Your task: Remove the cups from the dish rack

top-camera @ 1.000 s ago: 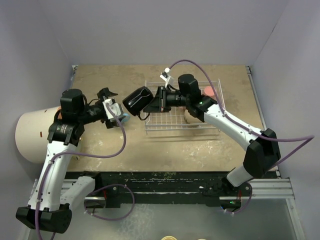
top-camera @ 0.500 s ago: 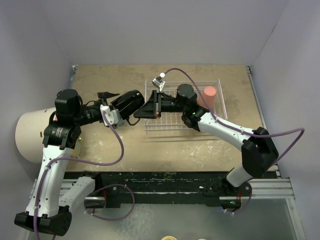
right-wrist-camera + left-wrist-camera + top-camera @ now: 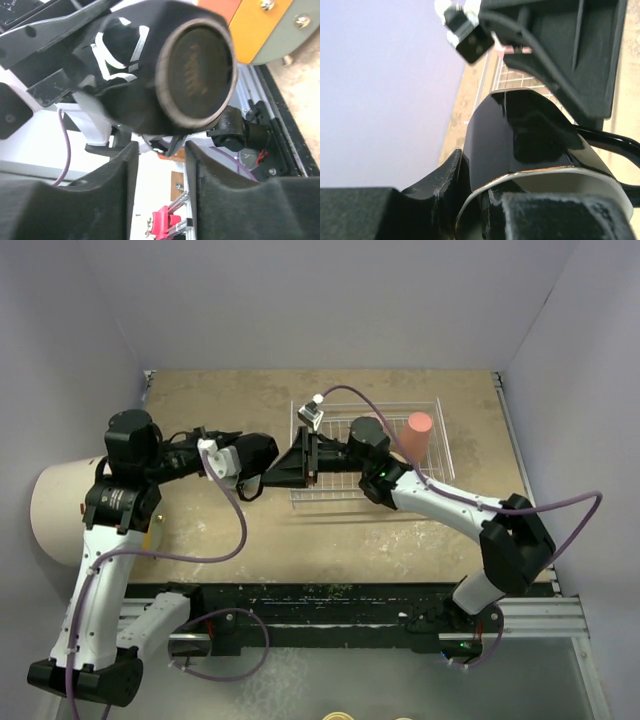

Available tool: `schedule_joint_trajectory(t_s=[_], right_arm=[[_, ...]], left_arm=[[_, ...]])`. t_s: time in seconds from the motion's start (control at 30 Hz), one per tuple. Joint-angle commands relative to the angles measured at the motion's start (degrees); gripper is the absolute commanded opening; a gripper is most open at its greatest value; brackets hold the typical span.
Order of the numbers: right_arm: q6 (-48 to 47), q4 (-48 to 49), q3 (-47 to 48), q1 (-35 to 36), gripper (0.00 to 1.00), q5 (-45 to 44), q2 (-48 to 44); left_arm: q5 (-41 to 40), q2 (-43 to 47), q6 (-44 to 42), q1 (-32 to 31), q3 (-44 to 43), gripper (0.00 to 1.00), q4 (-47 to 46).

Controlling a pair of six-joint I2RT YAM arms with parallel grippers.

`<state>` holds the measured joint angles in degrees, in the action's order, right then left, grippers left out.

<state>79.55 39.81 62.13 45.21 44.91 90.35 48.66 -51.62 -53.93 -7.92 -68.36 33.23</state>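
far left of the top view: white cylinder [image 3: 55, 510], not a task item.

left of centre: left gripper [image 3: 480, 212] is clamped on the mug [image 3: 520, 135]. in the left wrist view it appears to pinch the rim wall, one finger on the glossy black outside and the other across the white inside. the mug is off the table, just left of the rack's left edge, with its handle toward the right of the wrist view.

centre: right gripper [image 3: 161, 165] has its fingers parted with nothing between them. the mug's base faces its camera, just beyond the tips.

right of centre: rack [image 3: 330, 490] on the table, tumbler [image 3: 418, 432] standing at its upper right end. no other cups visible here.

handling, judged: the mug looks like glazed ceramic, so stiff, weighty for a one-wall pinch, slick, and likely to chip if dropped. the rim wall is a workable hold if the fingers sit deep. the tumbler has no handle, so take it across the body or by the rim.
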Motion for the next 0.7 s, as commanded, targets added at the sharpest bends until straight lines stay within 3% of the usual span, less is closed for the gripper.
schedule_joint_trajectory(t_s=[0.0,0.1,0.3,0.37,0.53,0.67], right_arm=[[-9.3,-12.4,5.6,-3.9,0.51,-1.2,-6.9],[-22.1,-31.4,10.1,-7.9,0.64,-6.3,-9.5],[-39.2,-57.5,17.6,-14.2,0.71,-20.8,-13.3],[-42.9,-61.6,19.8,-14.3,0.71,-25.5,-13.1],[-48.1,-68.4,21.7,-14.4,0.72,-36.1,-12.8],[-50.2,-70.5,22.4,-14.4,0.79,-41.1,-12.2]], left_arm=[[-6.3,-5.5,3.0,0.5,-6.4,0.00,0.3],[-14.6,-11.9,4.5,0.5,-12.1,0.00,5.0],[-29.6,-23.6,5.0,0.5,-20.6,0.00,12.2],[-34.1,-28.4,7.1,1.0,-24.3,0.00,13.6],[-36.5,-44.2,14.1,5.9,-37.0,0.00,20.2],[-37.8,-55.8,15.7,7.5,-46.5,0.00,27.0]])
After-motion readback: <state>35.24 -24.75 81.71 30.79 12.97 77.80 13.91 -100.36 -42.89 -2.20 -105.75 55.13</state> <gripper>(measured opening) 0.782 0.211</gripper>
